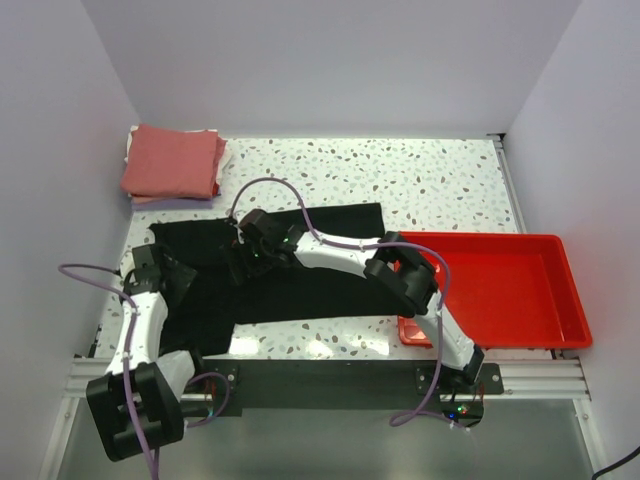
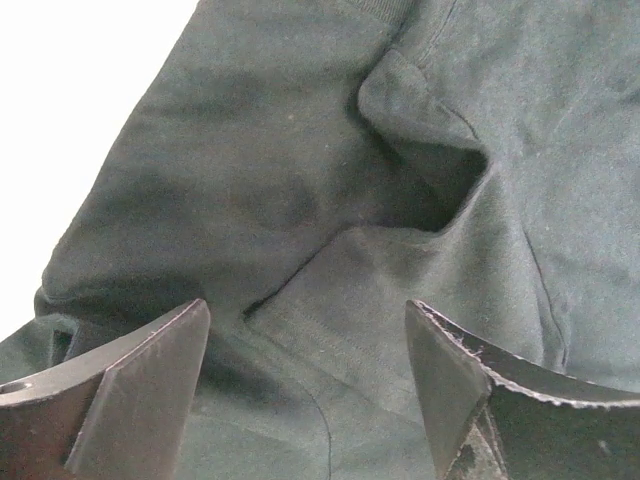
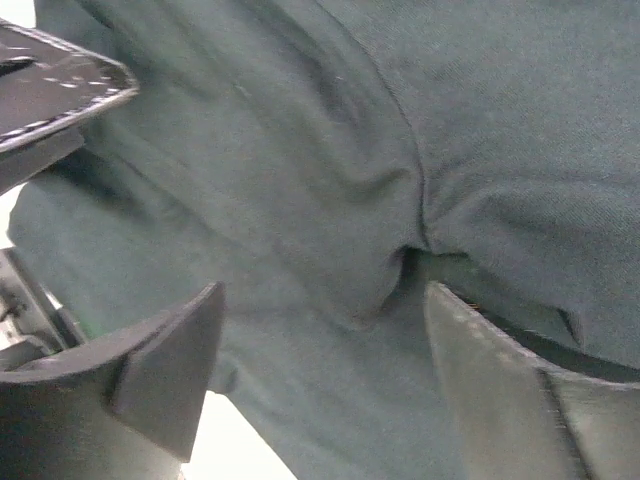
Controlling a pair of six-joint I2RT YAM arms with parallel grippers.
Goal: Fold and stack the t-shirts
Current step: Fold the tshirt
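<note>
A large black t-shirt [image 1: 300, 292] lies spread and rumpled on the speckled table. My left gripper [image 1: 163, 270] is at its left edge. In the left wrist view it [image 2: 305, 345] is open, with wrinkled black cloth [image 2: 300, 160] lying between and under its fingers [image 2: 150, 385]. My right gripper [image 1: 246, 250] reaches across to the shirt's upper middle. In the right wrist view it [image 3: 325, 345] is open over a fold of black cloth [image 3: 330, 180]. A folded salmon-red t-shirt [image 1: 175, 160] tops a stack at the back left, with pale cloth edges [image 1: 222, 158] showing under it.
A red plastic tray [image 1: 500, 295] sits on the right side of the table, beside the right arm's elbow. Walls close in the table on the left, back and right. Bare speckled tabletop [image 1: 400, 180] lies behind the black shirt.
</note>
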